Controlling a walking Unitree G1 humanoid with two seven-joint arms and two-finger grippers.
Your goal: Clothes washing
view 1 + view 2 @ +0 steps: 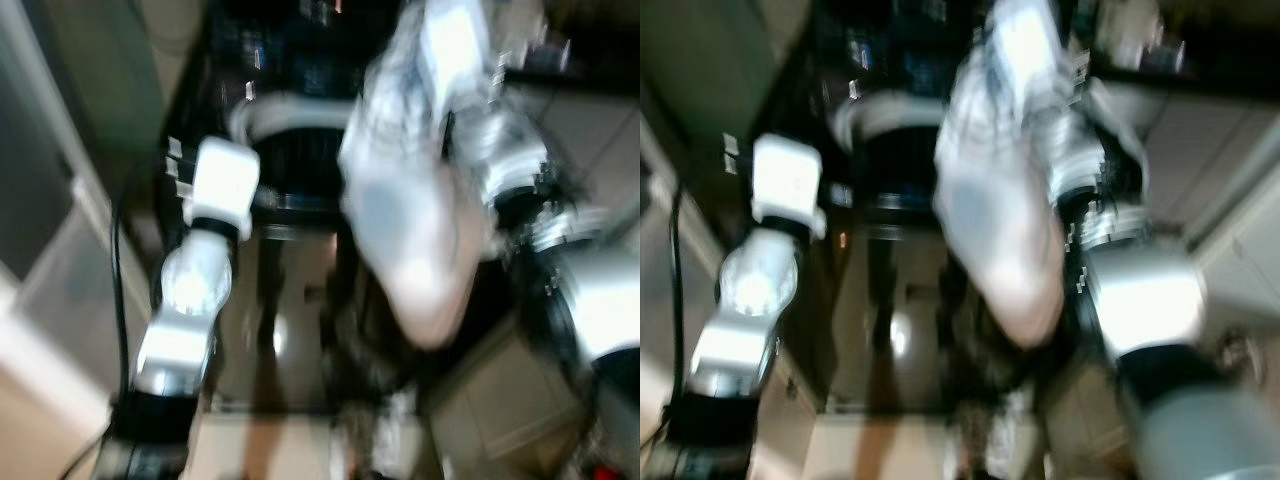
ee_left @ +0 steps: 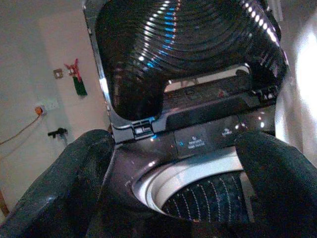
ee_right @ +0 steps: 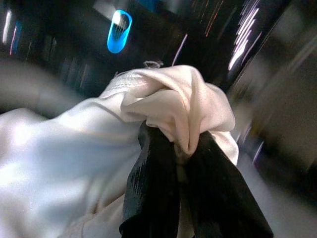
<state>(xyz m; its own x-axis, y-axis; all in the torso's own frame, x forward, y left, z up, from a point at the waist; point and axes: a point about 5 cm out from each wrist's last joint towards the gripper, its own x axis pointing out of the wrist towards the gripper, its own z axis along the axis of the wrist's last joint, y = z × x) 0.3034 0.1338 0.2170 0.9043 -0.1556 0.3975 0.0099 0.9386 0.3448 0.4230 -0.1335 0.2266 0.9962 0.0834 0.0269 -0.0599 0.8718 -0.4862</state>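
Note:
A dark top-loading washing machine [image 1: 290, 200] stands in front of me with its ribbed lid [image 2: 188, 49] raised. Its drum [image 2: 208, 198] has a white rim and a dark perforated inside. My right gripper [image 3: 181, 158] is shut on a bunched white garment [image 3: 163, 104], which hangs as a long pale fold [image 1: 400, 200] above the washer's front right. My left gripper [image 2: 173, 163] is open and empty, its two black fingers [image 2: 74, 173] spread just before the drum opening. Both eye views are blurred by motion.
On the wall beside the washer are a socket with an orange cable [image 2: 42, 106], a small dark tap [image 2: 57, 133] and a hanging ornament [image 2: 77, 82]. A black cable [image 1: 118, 250] runs down at the left. Pale cabinet fronts stand to the right.

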